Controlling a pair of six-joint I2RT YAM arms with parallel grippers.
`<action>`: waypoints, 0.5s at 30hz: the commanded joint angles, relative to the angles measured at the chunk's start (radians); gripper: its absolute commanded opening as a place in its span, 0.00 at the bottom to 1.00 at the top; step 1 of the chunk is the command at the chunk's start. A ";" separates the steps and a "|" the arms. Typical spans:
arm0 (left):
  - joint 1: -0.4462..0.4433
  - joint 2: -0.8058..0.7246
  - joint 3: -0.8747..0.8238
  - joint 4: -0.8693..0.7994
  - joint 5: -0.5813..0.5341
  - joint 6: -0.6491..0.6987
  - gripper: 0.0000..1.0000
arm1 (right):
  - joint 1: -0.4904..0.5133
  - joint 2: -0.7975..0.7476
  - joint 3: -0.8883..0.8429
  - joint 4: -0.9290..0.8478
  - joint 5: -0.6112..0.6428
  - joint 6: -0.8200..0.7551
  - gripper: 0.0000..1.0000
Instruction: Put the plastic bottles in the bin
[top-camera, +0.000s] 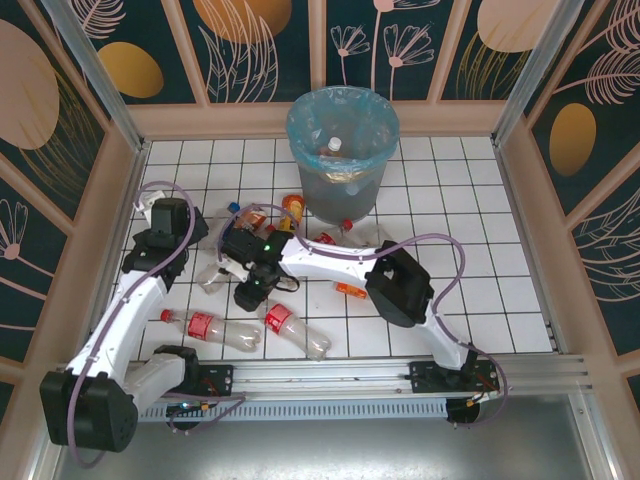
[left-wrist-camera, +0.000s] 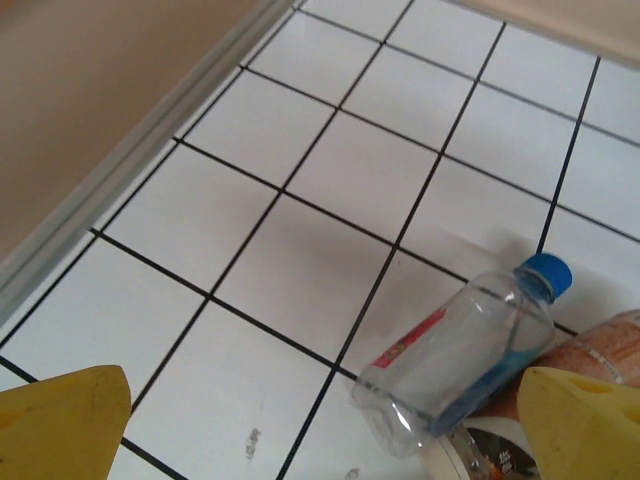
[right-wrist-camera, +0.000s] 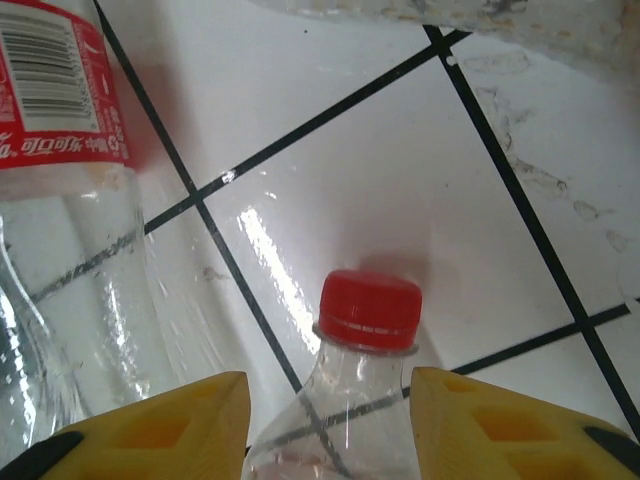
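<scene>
My right gripper (top-camera: 249, 294) (right-wrist-camera: 330, 430) is low over the tiles, open, its yellow fingers (right-wrist-camera: 160, 430) on either side of the shoulder of a clear red-capped bottle (right-wrist-camera: 368, 330). A larger red-labelled bottle (right-wrist-camera: 60, 200) lies just to its left. My left gripper (top-camera: 172, 212) (left-wrist-camera: 325, 430) stands wide open with nothing in it, above the floor near the left wall. A clear blue-capped bottle (left-wrist-camera: 460, 350) lies ahead and to its right. The grey bin (top-camera: 345, 190) with its blue liner stands at the back centre, with bottles inside.
Two clear red-labelled bottles (top-camera: 210, 325) (top-camera: 295, 333) lie near the front rail. Orange-labelled bottles (top-camera: 350, 290) (top-camera: 293, 205) and another (top-camera: 325, 238) lie around the bin's foot. Walls close in the left (left-wrist-camera: 90, 150), right and back.
</scene>
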 joint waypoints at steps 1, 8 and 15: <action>0.006 -0.054 -0.037 0.059 -0.056 0.027 0.99 | 0.006 0.047 0.055 -0.058 0.023 0.021 0.49; 0.006 -0.090 -0.068 0.084 -0.065 0.036 0.99 | 0.006 0.119 0.111 -0.101 0.048 0.022 0.52; 0.006 -0.080 -0.067 0.093 -0.065 0.046 0.99 | 0.005 0.160 0.142 -0.114 0.056 0.018 0.52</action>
